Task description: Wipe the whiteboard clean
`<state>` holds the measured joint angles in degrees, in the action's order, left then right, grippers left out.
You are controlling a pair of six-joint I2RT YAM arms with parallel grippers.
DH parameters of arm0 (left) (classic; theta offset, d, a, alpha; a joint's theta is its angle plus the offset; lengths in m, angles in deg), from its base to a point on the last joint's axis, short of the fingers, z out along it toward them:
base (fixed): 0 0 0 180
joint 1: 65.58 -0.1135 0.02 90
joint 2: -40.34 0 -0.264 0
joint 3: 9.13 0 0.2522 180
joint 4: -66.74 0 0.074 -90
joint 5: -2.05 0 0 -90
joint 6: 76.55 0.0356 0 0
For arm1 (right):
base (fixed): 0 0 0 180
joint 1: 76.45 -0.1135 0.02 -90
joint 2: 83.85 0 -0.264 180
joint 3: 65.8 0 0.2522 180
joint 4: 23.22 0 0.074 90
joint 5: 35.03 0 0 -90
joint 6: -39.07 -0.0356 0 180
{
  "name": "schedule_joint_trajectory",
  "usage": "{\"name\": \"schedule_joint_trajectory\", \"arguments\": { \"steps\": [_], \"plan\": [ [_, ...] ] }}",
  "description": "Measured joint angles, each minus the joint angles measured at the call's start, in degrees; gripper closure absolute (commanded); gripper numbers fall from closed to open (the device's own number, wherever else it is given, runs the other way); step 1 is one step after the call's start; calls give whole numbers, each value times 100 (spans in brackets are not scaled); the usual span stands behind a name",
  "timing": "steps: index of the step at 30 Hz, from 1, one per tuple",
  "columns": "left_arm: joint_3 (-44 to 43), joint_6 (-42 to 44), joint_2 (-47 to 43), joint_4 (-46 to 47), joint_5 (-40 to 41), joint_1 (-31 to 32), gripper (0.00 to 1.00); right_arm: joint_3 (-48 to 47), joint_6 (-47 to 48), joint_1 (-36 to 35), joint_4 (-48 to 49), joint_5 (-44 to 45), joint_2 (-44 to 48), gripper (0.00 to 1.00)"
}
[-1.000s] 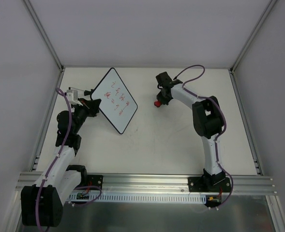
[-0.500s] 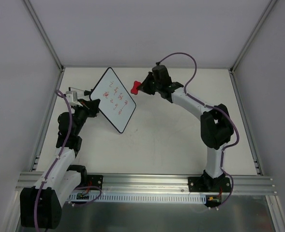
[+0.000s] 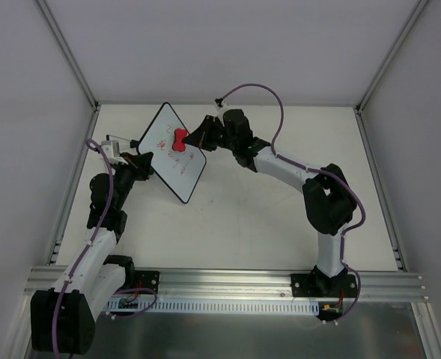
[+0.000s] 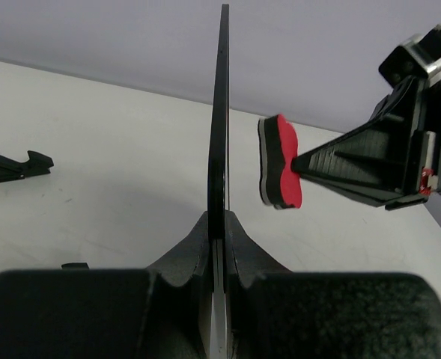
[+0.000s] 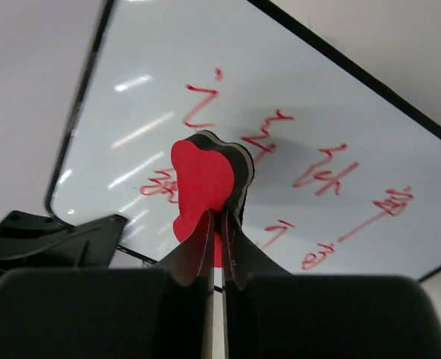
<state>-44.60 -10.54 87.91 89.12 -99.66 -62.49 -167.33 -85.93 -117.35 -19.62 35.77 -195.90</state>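
Observation:
The whiteboard [image 3: 174, 153] is a white board with a thin black frame and red writing. My left gripper [image 3: 142, 162] is shut on its left edge and holds it tilted above the table. It shows edge-on in the left wrist view [image 4: 219, 127] and face-on in the right wrist view [image 5: 310, 134]. My right gripper [image 3: 192, 140] is shut on the red bone-shaped eraser [image 3: 180, 140], held over the board's face. In the left wrist view the eraser [image 4: 281, 161] stands a small gap off the board. In the right wrist view the eraser [image 5: 205, 179] covers part of the writing.
A black stand foot [image 4: 14, 165] lies on the table to the left. White walls and metal frame posts [image 3: 67, 52] enclose the table on three sides. The rail [image 3: 227, 280] with both arm bases runs along the near edge.
My right arm swung left from mid-table, carrying the eraser up to the board's face. The left gripper tilted the board a little more upright.

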Motion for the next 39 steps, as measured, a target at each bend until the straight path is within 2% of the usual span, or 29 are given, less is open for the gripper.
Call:
{"name": "schedule_joint_trajectory", "arguments": {
  "steps": [6,16,25,28,29,31,32,34,35,39],
  "plan": [
    [-33,87,2,-17,42,33,100,968,44,240,-85,-101,94,100],
    [-37,118,-28,-68,76,33,100,2347,1438,909,-2280,74,1228,100],
    [-37,229,-125,-155,177,33,100,2800,2232,975,-3276,553,1449,99],
    [-37,271,-149,-173,181,33,100,2865,2361,988,-3512,752,1390,90],
    [-37,284,-151,-173,181,33,100,2865,2389,992,-3543,809,1357,80],
    [-37,293,-151,-173,181,33,100,2865,2446,1005,-3589,896,1327,71],
    [-37,302,-153,-173,181,33,100,2865,2479,1008,-3609,953,1325,61],
    [-37,313,-153,-173,181,33,100,2863,2492,1008,-3665,1086,1329,50],
    [-37,321,-153,-173,179,33,100,2861,2503,1005,-3716,1191,1338,40],
    [-37,350,-153,-173,181,33,100,2715,2511,931,-4144,1808,1436,25]
  ]
}}
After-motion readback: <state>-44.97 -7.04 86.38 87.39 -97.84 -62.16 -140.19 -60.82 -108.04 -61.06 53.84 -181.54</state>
